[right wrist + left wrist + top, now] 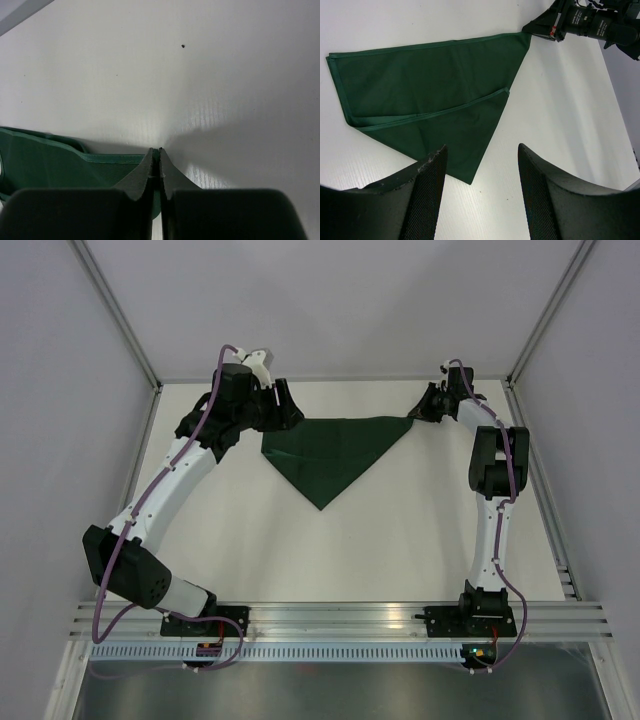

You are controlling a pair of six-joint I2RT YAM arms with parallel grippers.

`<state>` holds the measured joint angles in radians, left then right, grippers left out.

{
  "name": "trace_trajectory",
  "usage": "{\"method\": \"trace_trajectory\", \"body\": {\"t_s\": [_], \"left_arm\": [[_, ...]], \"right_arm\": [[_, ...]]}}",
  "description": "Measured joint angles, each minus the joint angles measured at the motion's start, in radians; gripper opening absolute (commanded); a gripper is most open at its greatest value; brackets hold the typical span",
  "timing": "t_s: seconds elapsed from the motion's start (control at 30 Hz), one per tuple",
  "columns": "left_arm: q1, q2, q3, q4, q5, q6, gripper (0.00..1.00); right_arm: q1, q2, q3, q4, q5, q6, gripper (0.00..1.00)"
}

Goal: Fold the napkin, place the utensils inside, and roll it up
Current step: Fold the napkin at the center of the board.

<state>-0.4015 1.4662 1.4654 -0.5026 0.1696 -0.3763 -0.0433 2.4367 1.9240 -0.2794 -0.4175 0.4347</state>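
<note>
At the far middle of the table [420,540], the napkin [335,450] lies flat, folded into a triangle with its long edge on the far side and its tip toward the arm bases. The right gripper [156,150] has its jaws pressed together, pinching the hem at the napkin's right corner. The left gripper [481,150] is high above the table, jaws wide apart, nothing between them.

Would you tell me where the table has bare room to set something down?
Free: the table between the napkin and the arm bases. Crowded: the far edge, where the right pincer holds the napkin.
</note>
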Motion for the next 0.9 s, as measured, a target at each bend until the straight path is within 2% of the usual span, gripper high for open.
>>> {"method": "trace_trajectory", "body": {"t_s": [0.2, 0.6, 0.9], "left_arm": [[0.000, 0.000, 0.000, 0.012, 0.000, 0.000, 0.63], [0.000, 0.039, 0.000, 0.106, 0.013, -0.035, 0.62], [0.000, 0.098, -0.016, 0.206, 0.018, -0.063, 0.61]], "right_arm": [[0.002, 0.000, -0.001, 0.002, -0.027, -0.013, 0.00], [0.047, -0.005, -0.029, 0.014, -0.026, -0.047, 0.01], [0.110, -0.074, -0.069, -0.005, -0.022, -0.113, 0.00]]}}
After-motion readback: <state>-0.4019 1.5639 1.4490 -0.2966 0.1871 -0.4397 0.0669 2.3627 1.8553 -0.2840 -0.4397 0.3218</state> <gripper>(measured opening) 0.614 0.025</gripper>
